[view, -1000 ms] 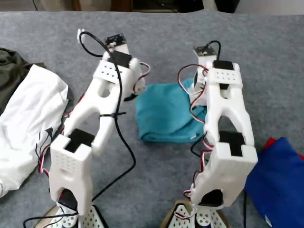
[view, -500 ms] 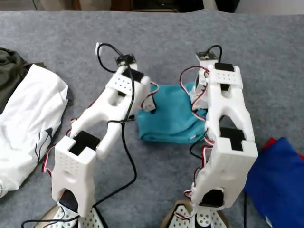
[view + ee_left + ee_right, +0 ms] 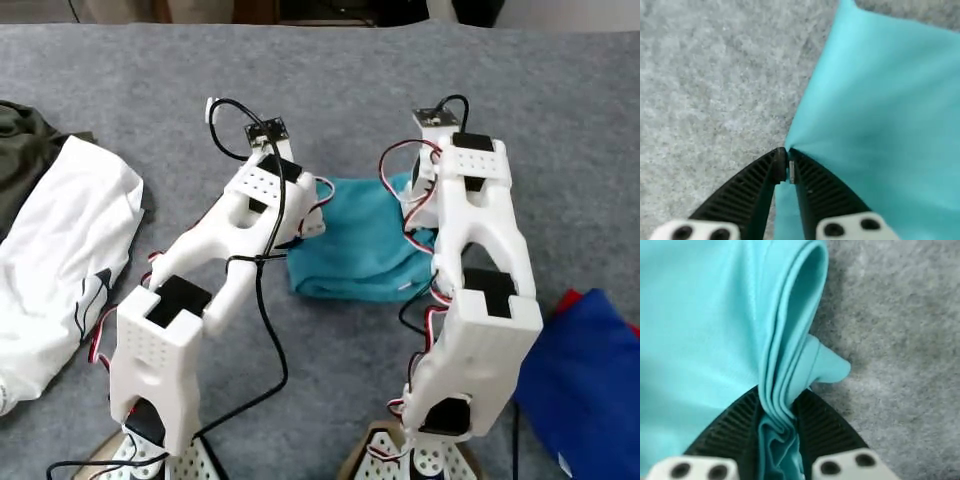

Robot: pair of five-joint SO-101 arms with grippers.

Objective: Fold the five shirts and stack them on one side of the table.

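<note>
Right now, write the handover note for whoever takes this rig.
Left tool: shut on one edge of the teal shirt.
Right tool: shut on bunched layers at its opposite edge.
The teal shirt lies partly folded mid-table. White shirt, partly over a dark green shirt, on the left; blue shirt and red cloth on the right.
Nothing stacked. To do: finish teal, fold the rest, stack.

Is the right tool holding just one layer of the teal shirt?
No, the right tool clamps several bunched layers of the teal shirt.
</note>
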